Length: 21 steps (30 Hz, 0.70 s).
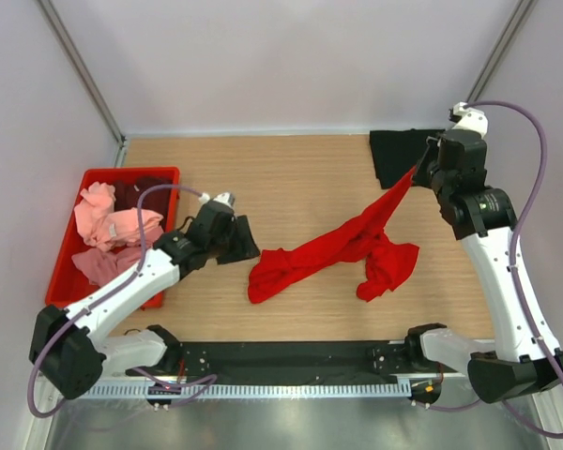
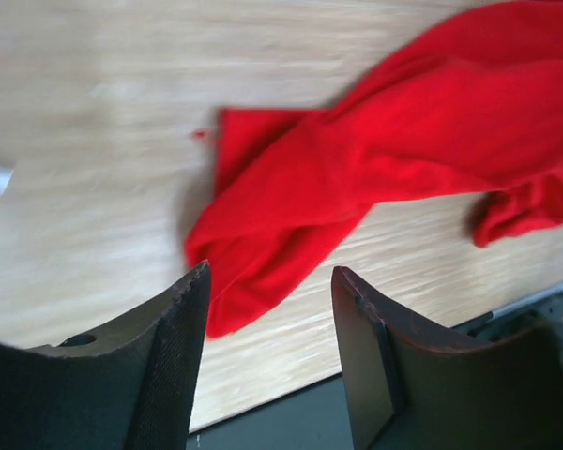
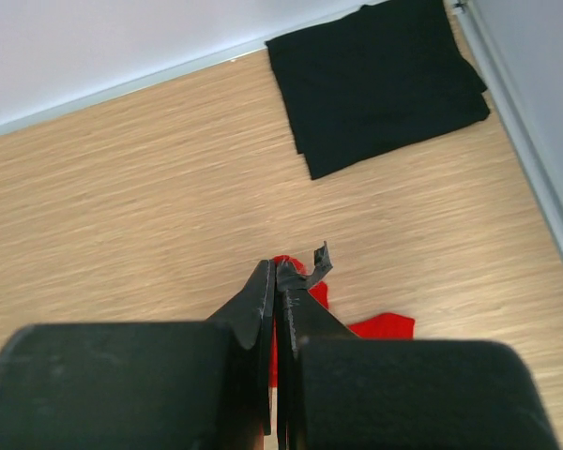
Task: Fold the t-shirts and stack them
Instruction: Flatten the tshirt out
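Currently the right gripper [image 1: 422, 172] pinches the red t-shirt [image 1: 333, 246]; the left gripper [image 2: 267, 281] gapes empty. A slipping pinch would bunch it.

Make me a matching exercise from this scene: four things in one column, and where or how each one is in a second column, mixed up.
Things:
1. red shirt
2. black shirt
3. pink shirts
4. left hand

Places or states:
A. folded flat at the far right corner of the table
B. piled in the crate
C. open, nothing between its fingers
D. strung across the table, one end pinched by the right hand

Pairs: 1-D, 2-A, 3-B, 4-C.
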Each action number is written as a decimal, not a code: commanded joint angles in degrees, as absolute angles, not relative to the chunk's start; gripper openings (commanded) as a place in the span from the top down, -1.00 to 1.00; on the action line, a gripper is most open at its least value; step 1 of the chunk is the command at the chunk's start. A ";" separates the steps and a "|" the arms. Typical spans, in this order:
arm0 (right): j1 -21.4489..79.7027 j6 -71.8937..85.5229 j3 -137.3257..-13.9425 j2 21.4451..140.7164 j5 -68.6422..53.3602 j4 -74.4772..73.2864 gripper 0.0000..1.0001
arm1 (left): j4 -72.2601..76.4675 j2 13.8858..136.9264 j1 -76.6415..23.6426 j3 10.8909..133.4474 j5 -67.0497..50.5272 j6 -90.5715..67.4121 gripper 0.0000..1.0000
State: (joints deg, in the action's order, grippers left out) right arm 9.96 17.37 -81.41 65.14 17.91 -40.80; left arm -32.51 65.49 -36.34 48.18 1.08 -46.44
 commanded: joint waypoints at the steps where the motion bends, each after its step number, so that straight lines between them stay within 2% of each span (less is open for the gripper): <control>1: 9.93 19.07 -81.12 62.67 13.27 -38.49 0.98 | -24.00 68.55 -39.70 51.67 -2.81 -34.12 -0.09; 6: 9.84 18.98 -80.16 62.23 12.92 -38.06 0.98 | -24.34 78.29 -48.95 58.51 4.56 -27.34 -0.07; 16: 9.84 18.99 -79.45 61.70 11.87 -37.44 0.98 | -35.58 96.76 -52.38 71.00 13.70 -32.95 -0.28; 20: 9.84 18.81 -79.45 61.26 11.95 -37.62 0.98 | -43.31 100.72 -52.38 73.65 21.26 -34.19 -0.19; 21: 9.84 18.72 -79.37 61.26 12.13 -37.62 0.98 | -43.94 100.98 -52.47 73.83 22.31 -33.41 -0.09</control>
